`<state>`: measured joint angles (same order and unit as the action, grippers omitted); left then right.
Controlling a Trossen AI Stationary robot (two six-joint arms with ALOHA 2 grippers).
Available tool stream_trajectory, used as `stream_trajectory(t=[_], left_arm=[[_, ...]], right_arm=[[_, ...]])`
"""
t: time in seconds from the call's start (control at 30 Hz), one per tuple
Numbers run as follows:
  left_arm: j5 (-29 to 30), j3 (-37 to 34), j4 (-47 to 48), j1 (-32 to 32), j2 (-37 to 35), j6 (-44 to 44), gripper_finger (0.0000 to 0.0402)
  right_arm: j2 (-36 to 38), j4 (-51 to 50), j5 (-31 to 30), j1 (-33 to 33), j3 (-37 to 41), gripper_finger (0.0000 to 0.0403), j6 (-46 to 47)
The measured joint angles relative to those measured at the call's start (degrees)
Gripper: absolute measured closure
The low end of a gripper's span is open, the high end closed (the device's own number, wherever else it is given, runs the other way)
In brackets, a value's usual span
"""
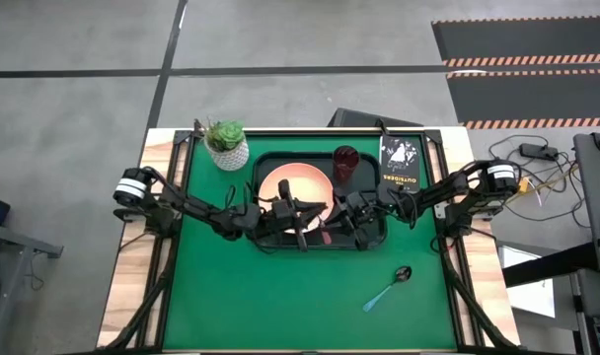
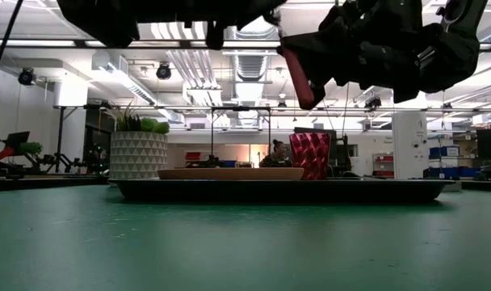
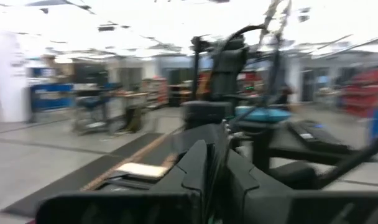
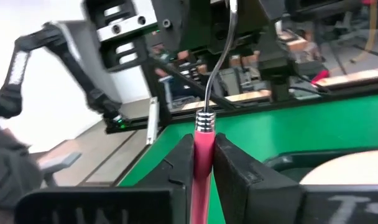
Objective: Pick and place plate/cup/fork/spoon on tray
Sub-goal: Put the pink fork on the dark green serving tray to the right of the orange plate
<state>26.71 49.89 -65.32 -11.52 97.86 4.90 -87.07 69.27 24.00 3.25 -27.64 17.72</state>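
The salmon-pink plate (image 1: 298, 189) lies in the dark tray (image 1: 265, 163) at the table's far middle. The maroon cup (image 1: 345, 163) stands in the tray's far right corner. The blue-handled spoon (image 1: 388, 289) lies on the green mat near the right front. My right gripper (image 1: 332, 225) is shut on the pink-handled fork (image 4: 201, 149) above the tray's near rim. My left gripper (image 1: 298, 213) hovers over the plate's near side, fingers shut (image 3: 209, 171), with nothing seen between them. In the low view the fork's handle (image 2: 298, 77) hangs high above the tray (image 2: 278, 191). My right gripper pinches the fork's pink handle (image 4: 202, 144) between its two fingers, close to the metal collar where the neck begins. The fingers come from the table's right and lie across the fork. The metal neck (image 4: 221, 50) runs on above the fingertips. The fork is lifted clear of tray and plate.
A white pot with a green plant (image 1: 227, 145) stands at the tray's far left corner. A small black booklet (image 1: 400, 162) lies right of the tray. The two arms meet closely over the tray's near half. Bare green mat (image 1: 280, 296) lies along the near side.
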Motion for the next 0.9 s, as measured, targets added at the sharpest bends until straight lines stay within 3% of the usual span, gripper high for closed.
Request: stream_trajectory(t=[0.23, 0.37, 0.47, 0.63, 0.9], left_arm=[[8.43, -0.67, 0.33, -1.27, -0.13, 1.97, 0.0401], [23.16, -0.86, 3.97, -2.86, -0.13, 4.38, 0.0401], [30.58, -0.86, 4.64, -3.34, -0.15, 4.81, 0.0401], [31.22, -0.88, 4.73, -3.30, -0.15, 4.65, 0.0401], [30.66, -0.88, 5.05, -5.89, -1.38, 9.76, 0.0401]], right_arm=[[0.59, -0.33, -6.62, 0.05, 0.00, 0.0276, 0.54], [3.93, -4.43, -12.05, 0.03, 0.00, 0.0238, -0.43], [7.70, -14.21, -20.81, -0.73, -0.83, 0.0223, -1.76], [11.30, -31.26, -28.90, -4.22, -6.35, 0.0218, -6.32], [11.40, -53.81, -30.63, -6.75, -14.23, 0.0218, -5.12]])
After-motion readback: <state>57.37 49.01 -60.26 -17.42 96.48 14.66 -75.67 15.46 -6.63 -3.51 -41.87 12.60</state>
